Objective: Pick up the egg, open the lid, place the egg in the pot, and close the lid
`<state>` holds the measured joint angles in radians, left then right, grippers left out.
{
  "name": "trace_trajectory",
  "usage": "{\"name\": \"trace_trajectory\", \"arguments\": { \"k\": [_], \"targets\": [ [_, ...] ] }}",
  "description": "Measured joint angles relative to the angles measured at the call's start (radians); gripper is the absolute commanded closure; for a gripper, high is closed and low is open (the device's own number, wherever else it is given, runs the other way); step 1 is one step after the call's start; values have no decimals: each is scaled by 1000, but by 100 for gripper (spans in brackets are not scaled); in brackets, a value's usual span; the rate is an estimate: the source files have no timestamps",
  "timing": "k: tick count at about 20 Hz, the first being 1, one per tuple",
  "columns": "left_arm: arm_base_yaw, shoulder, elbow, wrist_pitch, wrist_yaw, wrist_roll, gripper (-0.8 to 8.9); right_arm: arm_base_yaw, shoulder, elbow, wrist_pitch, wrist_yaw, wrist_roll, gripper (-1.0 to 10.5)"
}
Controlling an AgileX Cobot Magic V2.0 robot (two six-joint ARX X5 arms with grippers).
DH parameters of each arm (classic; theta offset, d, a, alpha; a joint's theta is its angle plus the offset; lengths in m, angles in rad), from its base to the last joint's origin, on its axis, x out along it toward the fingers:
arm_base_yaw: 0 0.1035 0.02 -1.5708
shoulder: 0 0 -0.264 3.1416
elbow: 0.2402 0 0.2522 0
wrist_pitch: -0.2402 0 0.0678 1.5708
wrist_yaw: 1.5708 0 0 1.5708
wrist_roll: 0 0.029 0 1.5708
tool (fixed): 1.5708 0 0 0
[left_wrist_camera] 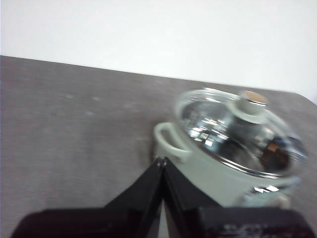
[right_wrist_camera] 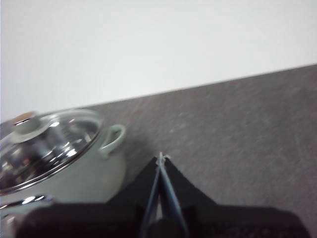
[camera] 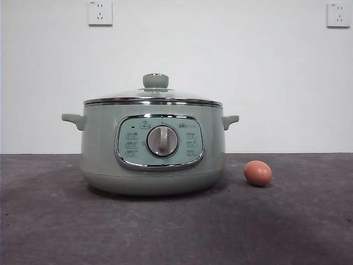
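The sage-green pot (camera: 153, 146) stands in the middle of the dark table with its grey dial (camera: 162, 141) facing the front camera. The lid (camera: 153, 98) sits closed on it, with its green knob (camera: 155, 80) on top. On the table to the right of the pot lies the brown egg (camera: 258, 173), apart from it. Neither arm shows in the front view. My left gripper (left_wrist_camera: 162, 160) is shut and empty, above the table beside a pot handle (left_wrist_camera: 169, 143). My right gripper (right_wrist_camera: 161, 157) is shut and empty, beside the other handle (right_wrist_camera: 112, 140). Neither wrist view shows the egg.
A white wall with two power sockets (camera: 100, 12) (camera: 338, 14) stands behind the table (camera: 49, 221). Dark tabletop stretches on both sides of the pot and in front of it.
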<state>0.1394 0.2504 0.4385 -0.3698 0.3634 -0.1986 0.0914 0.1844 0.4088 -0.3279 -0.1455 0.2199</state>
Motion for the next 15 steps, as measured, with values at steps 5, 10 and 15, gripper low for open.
{"name": "trace_trajectory", "arguments": {
  "k": [5, 10, 15],
  "targets": [
    [0, 105, 170, -145, 121, 47, 819, 0, 142, 220, -190, -67, -57, 958],
    [-5, 196, 330, -272, 201, 95, 819, 0, 279, 448, -400, -119, -141, 958],
    [-26, 266, 467, -409, 221, 149, 819, 0, 385, 608, -579, -173, -219, 958]
  ]
}}
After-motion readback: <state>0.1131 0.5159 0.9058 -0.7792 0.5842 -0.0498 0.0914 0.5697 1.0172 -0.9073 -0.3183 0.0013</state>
